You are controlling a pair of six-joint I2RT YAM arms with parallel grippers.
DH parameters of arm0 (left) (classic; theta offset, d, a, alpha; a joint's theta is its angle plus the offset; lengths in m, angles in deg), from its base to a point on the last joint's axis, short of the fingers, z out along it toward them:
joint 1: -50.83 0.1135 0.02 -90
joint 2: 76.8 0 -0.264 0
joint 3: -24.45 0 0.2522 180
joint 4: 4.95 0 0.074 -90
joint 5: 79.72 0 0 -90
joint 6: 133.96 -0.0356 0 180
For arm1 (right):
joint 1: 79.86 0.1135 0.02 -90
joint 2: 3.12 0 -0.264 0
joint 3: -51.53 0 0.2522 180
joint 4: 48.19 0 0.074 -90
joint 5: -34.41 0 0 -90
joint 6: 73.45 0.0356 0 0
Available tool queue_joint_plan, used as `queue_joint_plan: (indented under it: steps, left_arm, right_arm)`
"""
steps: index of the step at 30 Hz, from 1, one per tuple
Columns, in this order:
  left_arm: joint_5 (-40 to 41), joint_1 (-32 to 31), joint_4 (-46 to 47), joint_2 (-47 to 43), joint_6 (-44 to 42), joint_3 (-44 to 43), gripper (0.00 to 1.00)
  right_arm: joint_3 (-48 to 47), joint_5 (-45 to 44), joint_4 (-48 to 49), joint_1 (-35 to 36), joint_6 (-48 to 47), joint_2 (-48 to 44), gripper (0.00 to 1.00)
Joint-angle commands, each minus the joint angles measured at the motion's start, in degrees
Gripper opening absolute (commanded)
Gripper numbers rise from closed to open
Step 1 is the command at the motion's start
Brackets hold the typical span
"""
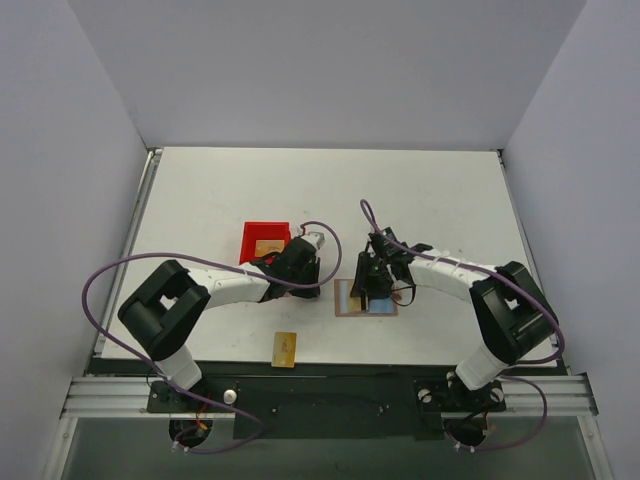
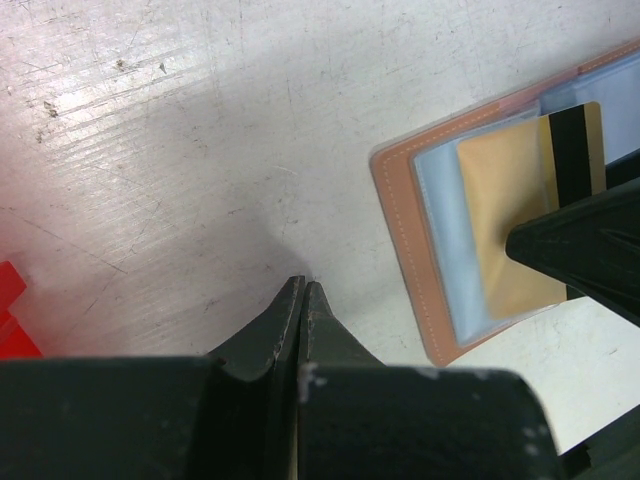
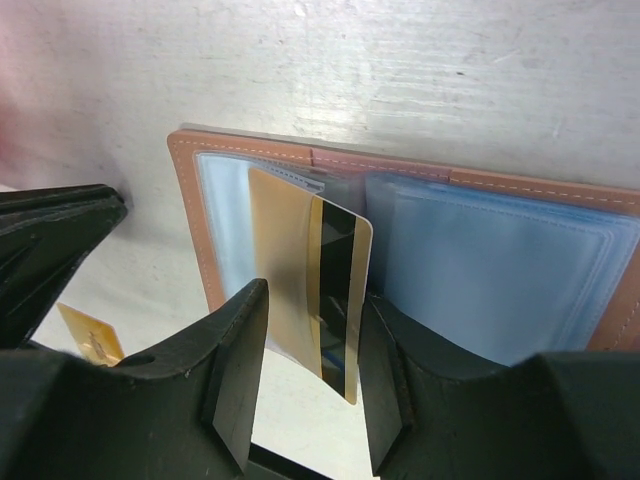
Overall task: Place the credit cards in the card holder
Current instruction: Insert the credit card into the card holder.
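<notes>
The card holder (image 1: 345,300) lies open on the table, tan rim (image 3: 400,168) round light blue pockets. One gold credit card (image 3: 300,260) with a dark stripe stands partly inside its left pocket. My right gripper (image 3: 312,300) straddles that card's free end, jaws open, with a clear gap on the left side. My left gripper (image 2: 303,287) is shut and empty, its tips on the bare table just left of the card holder (image 2: 400,230). A second credit card (image 1: 285,347) lies near the table's front edge. A third credit card (image 1: 266,246) rests in the red bin.
The red bin (image 1: 262,232) stands behind my left gripper (image 1: 312,285), and its corner (image 2: 10,320) shows at the left edge of the left wrist view. My right gripper's finger (image 2: 580,250) reaches over the card holder. Grey walls enclose the white table (image 1: 450,200).
</notes>
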State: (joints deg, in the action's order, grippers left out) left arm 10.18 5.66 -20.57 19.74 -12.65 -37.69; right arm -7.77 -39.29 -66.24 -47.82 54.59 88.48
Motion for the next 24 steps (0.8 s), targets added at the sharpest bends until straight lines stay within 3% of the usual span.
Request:
queue_joint_plan:
  steps: [1, 24]
  left_arm:
    - [0.10, 0.17, -0.50, 1.20, 0.24, 0.04, 0.00]
    - [0.10, 0.17, -1.12, 1.64, 0.15, -1.28, 0.00]
  right_arm:
    - [-2.45, -3.81, -8.71, 0.75, -2.27, -1.94, 0.36]
    - [-10.80, -11.81, -20.23, 4.44, -6.23, 1.04, 0.40]
